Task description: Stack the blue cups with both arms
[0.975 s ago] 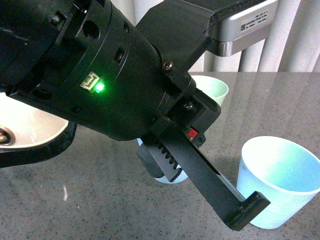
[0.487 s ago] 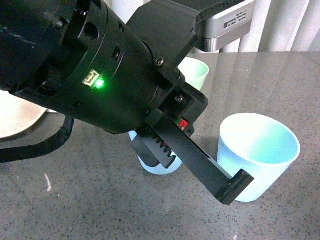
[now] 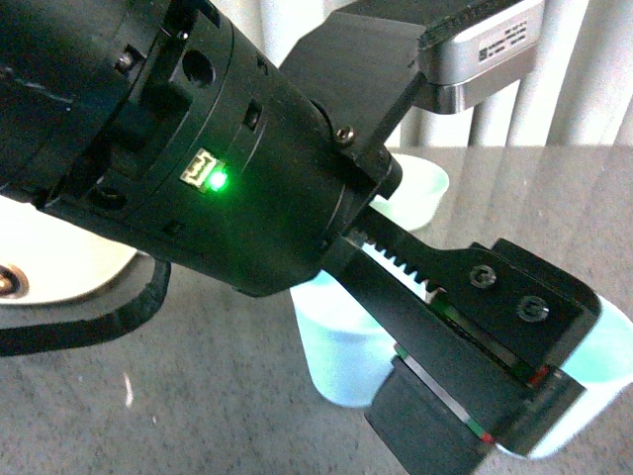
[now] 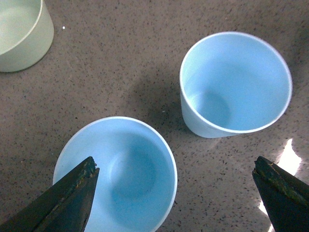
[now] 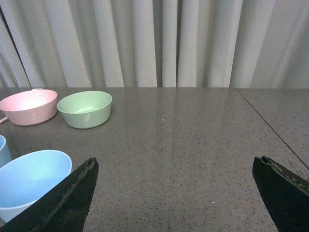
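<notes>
Two light blue cups stand upright and apart on the grey speckled table. In the left wrist view one cup (image 4: 118, 179) is right under the camera and the other (image 4: 236, 84) is beyond it. My left gripper (image 4: 175, 166) hangs open and empty above them, one fingertip (image 4: 79, 186) over the near cup's rim. In the front view my left arm (image 3: 198, 148) fills the frame and partly hides both cups (image 3: 341, 356) (image 3: 608, 361). My right gripper (image 5: 175, 166) is open and empty over bare table, with one cup (image 5: 31, 181) beside its finger.
A green bowl (image 5: 85, 108) and a pink bowl (image 5: 29, 105) sit at the far side by the curtain. The green bowl also shows in the left wrist view (image 4: 21, 34) and behind the arm (image 3: 420, 188). A pale rounded object (image 3: 59, 267) lies at the front view's left.
In the front view my left gripper has turned and swung down to the right. It now covers part of both blue cups. The left cup has moved closer to the right one.
</notes>
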Available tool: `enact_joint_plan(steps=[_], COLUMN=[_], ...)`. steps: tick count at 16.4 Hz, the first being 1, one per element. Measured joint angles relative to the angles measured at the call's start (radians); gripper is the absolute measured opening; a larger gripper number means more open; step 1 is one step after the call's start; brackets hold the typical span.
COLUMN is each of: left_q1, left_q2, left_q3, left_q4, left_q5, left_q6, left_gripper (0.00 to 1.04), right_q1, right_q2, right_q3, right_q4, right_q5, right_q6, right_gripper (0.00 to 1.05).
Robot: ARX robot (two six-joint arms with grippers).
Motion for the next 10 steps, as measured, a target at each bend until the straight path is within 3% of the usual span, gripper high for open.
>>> enact_joint_plan(steps=[5, 8, 10], left_q1=[0.076, 0.285, 0.364], left_q2=[-0.094, -0.245, -0.355], left_q3=[0.015, -0.032, -0.093], left_q4=[0.14, 0.305, 0.321], left_q5=[-0.014, -0.109, -0.107], left_q6=[-0.114, -0.26, -0.288], left_gripper=[0.98, 0.98, 0.98], right_q1=[0.0, 0.0, 0.0], right_q2=[0.0, 0.0, 0.0], right_q3=[0.0, 0.0, 0.0], right_q4=[0.0, 0.0, 0.0], right_q5=[0.0, 0.0, 0.0], right_q6=[0.0, 0.0, 0.0], right_gripper=[0.98, 0.98, 0.98])
